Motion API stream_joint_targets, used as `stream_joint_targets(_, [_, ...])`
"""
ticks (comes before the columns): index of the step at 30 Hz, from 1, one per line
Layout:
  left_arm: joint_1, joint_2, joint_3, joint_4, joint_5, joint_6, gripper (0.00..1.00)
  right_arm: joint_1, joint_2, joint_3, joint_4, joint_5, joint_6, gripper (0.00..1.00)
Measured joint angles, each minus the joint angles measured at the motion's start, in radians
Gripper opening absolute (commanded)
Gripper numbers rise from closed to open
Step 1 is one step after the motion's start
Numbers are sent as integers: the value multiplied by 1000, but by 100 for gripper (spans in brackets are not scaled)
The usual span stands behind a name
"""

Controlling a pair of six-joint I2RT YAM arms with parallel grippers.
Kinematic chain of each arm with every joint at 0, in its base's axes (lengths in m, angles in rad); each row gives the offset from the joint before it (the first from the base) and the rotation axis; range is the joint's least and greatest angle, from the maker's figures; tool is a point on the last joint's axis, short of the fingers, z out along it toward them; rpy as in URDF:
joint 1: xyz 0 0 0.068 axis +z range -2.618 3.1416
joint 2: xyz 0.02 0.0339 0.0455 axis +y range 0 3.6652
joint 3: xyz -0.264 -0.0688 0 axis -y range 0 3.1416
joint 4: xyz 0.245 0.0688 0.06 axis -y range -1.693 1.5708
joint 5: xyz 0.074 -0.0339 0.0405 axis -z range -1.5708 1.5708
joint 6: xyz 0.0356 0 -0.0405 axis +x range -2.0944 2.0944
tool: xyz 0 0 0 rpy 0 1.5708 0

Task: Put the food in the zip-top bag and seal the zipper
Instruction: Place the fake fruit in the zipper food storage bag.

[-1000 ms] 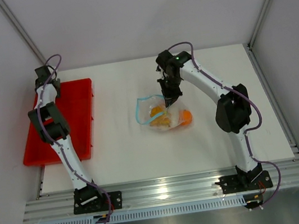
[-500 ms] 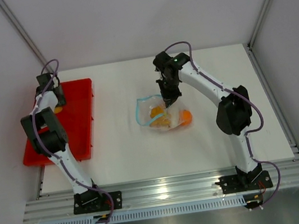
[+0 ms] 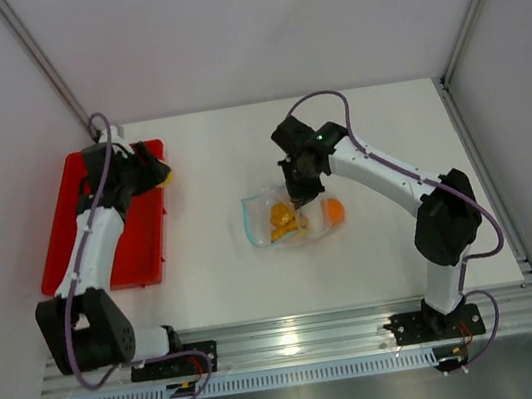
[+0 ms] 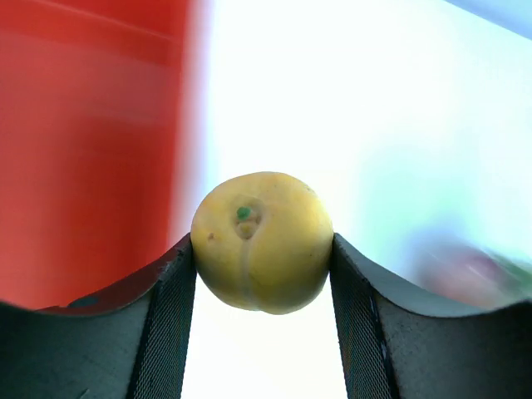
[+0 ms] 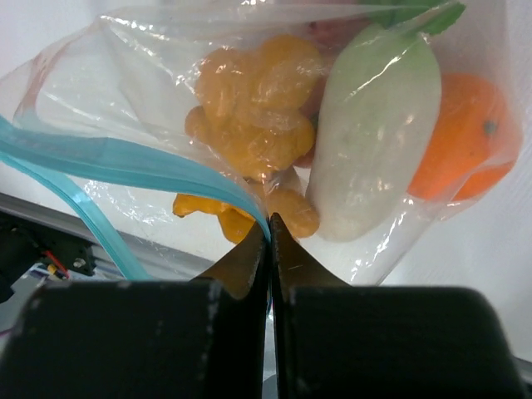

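The zip-top bag [image 3: 256,213] lies mid-table, a bit right of centre, with some of the food already inside: a clump of orange pieces [image 5: 253,104], a white piece [image 5: 378,133] with green at its top, and a round orange one [image 5: 465,137] at the far end from the mouth. The zipper [image 5: 125,162] isn't sealed. In the right wrist view its two teal strips run apart from each other.

The right gripper [image 5: 270,226] is pinched tight on the bag's mouth edge, right where the teal strip runs into its fingertips. Compared with a second ago it has slid a little toward the near side of the table. The bag's mouth end has come along with it, so the bag looks more bunched up now.

The bigger change is on the left. That arm was up at the far left corner of the red tray [image 3: 86,248], and it has swung across. The left gripper [image 3: 159,173] now hangs over the tray's far right corner, right by the white table [image 3: 229,286]. Its fingers are clamped on a yellow toy fruit [image 4: 262,241], one pad on each side. The wrist view is motion-blurred.

The fruit and the bag are still well apart. The right arm reaches in over the bag from the far right side, with its gripper sitting at the mouth.
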Motion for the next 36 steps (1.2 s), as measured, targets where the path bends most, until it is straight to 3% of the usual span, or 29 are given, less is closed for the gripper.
stream_joint_targets(6, [-222, -317, -278, 132, 249, -236, 1, 42, -71, -118, 87, 63, 10, 0])
stream_joint_targets(12, [-378, -618, -467, 235, 319, -358, 1, 68, -236, -229, 179, 92, 33, 0])
stream_joint_targets(16, [-478, -729, -538, 247, 312, -401, 1, 91, -306, -248, 204, 100, 72, 0])
stream_joint_targets(24, [-632, -713, -550, 263, 287, -427, 0, 165, -332, -248, 230, 117, 125, 0])
stream_joint_targets(32, [-770, -513, -542, 325, 235, -412, 2, 174, -332, -245, 248, 139, 139, 0])
stream_joint_targets(36, [-835, -410, -504, 332, 188, -377, 86, 174, -332, -224, 239, 151, 138, 0])
